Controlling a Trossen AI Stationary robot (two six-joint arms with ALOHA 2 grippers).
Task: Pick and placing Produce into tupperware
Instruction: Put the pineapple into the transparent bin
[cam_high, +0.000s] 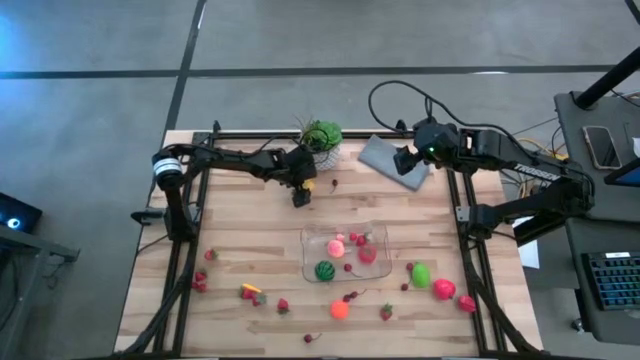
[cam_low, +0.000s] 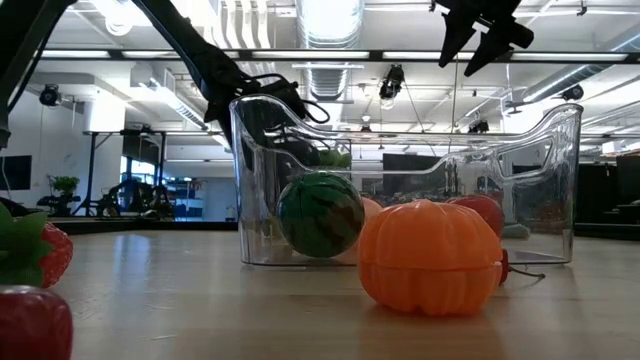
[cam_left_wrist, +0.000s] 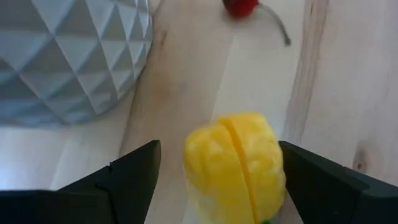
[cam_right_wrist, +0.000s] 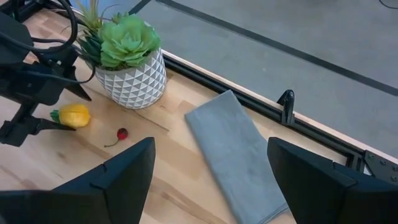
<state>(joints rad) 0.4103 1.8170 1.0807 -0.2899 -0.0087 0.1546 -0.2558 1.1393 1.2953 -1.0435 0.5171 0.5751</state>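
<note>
A yellow toy fruit lies on the table beside the white pot of the green plant. My left gripper is open, tilted down over this fruit. One finger stands on either side of it, with a clear gap only on the left in my left wrist view. The clear tupperware sits mid-table and holds a striped melon, a pink piece and red pieces. More produce lies scattered near the table's front edge. My right gripper hangs open, high above the grey cloth.
A red cherry lies just past the yellow fruit. The potted plant stands close to my left gripper. An orange piece sits in front of the tupperware, and strawberries lie at the near left. A green piece lies to the tupperware's right.
</note>
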